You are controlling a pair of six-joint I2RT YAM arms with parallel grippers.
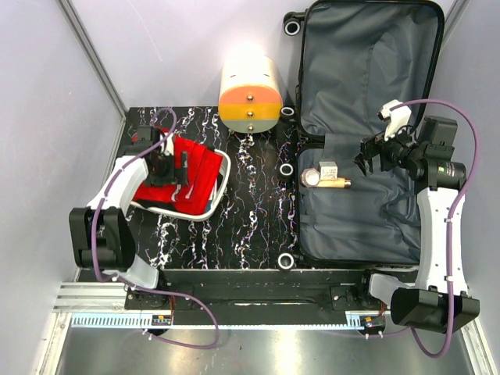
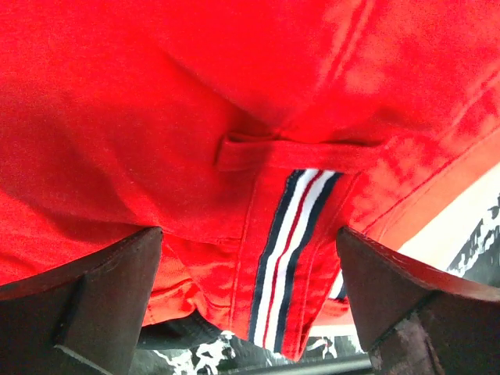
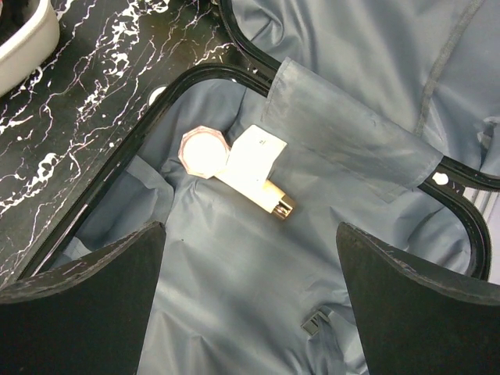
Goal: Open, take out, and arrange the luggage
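Observation:
The luggage (image 1: 367,70) lies open on the right, with grey lining in both halves. In its near half rest a round pink jar (image 3: 200,151), a small white box (image 3: 252,153) and a cream bottle with a gold cap (image 3: 269,198). My right gripper (image 1: 367,162) hovers open above the lining (image 3: 234,281), just right of these items and touching nothing. On the left, red folded clothing (image 1: 195,176) with a navy, white and red stripe (image 2: 293,234) fills a white tray (image 1: 178,212). My left gripper (image 1: 168,162) stands open right over the clothing, which fills its wrist view.
A cream-and-orange cylindrical box (image 1: 251,92) lies at the back centre, close to the suitcase wheels (image 1: 287,171). A strap buckle (image 3: 315,319) lies on the lining under my right gripper. Black marbled tabletop (image 1: 250,226) separates tray and suitcase. Walls close in on both sides.

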